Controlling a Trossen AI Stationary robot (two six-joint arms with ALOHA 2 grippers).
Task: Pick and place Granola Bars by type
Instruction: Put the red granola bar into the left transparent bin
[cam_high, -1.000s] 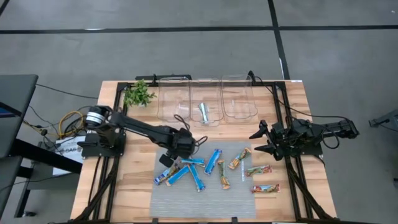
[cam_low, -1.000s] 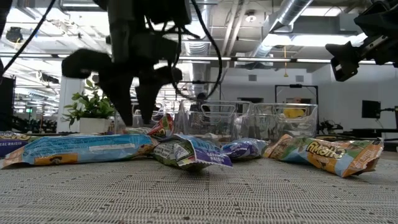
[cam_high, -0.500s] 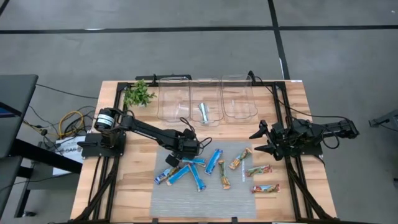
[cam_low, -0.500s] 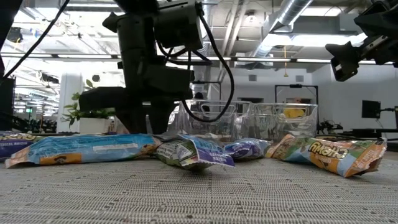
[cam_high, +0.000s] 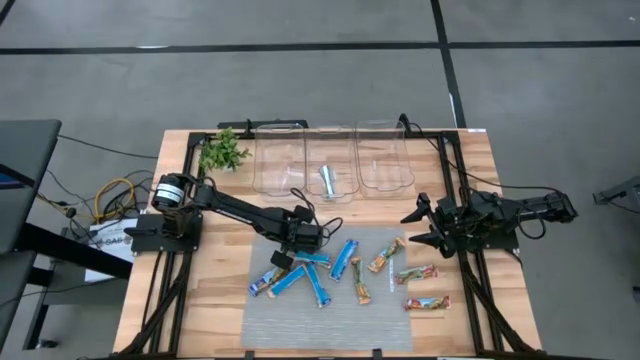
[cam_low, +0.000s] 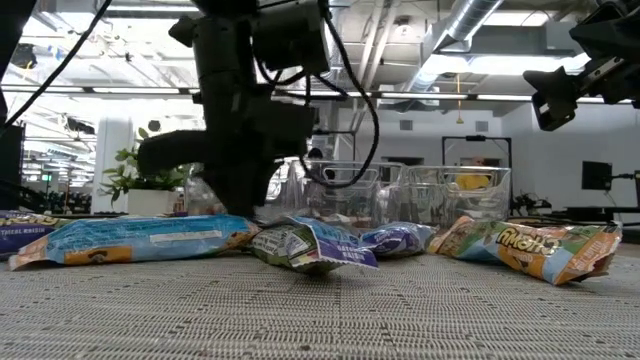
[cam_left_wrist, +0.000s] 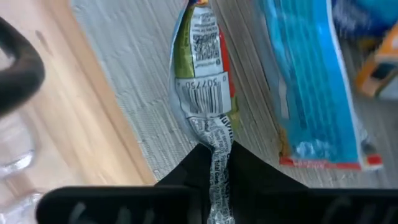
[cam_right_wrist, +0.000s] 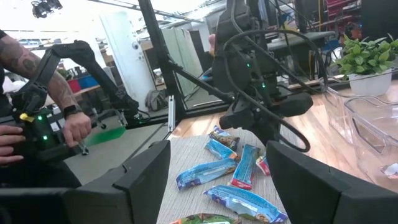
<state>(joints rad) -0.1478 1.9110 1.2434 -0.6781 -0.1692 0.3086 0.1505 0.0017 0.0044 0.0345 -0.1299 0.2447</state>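
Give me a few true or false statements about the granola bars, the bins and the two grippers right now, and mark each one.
1. The left gripper is shut on the crimped end of a green and red bar. True.
2. The right gripper holds a blue bar. False: it is open and empty, at the mat's right edge.
3. The middle clear bin contains one blue bar. True.
4. The plant stands on the mat. False: it stands at the table's back left corner, beside the bins.
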